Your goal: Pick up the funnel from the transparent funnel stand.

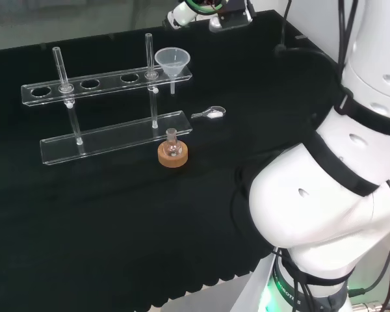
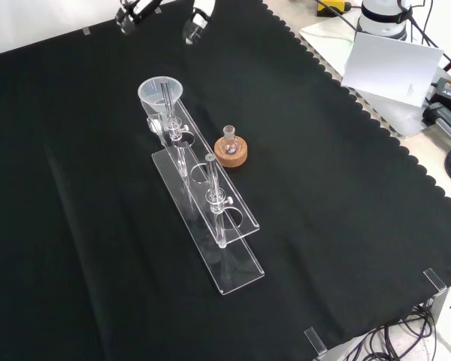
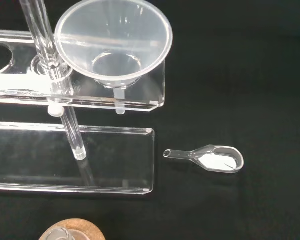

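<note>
Fingers of the hand [image 2: 195,21] show at the top edge of the front view, two white tips well above the rack and touching nothing; whether they are spread or curled cannot be told from so little. At the top of the head view, white and black parts of the hand [image 1: 211,13] hang beyond the far end of the cloth [image 1: 117,227].

On the black cloth stands the clear rack [image 1: 104,110], an upper shelf with round holes held on two rods over a base plate. The funnel [image 1: 172,62] sits in the end hole of that shelf, upright, its spout poking down through; the wrist view looks straight into its wide mouth [image 3: 113,42].

Just beside the rack's base, a small flask [image 1: 173,144] stands in a cork ring [image 1: 173,156].

Near the funnel end of the base lies a small clear scoop [image 3: 210,159]; the wrist view shows white powder in its bowl, which the head view leaves unclear.
</note>
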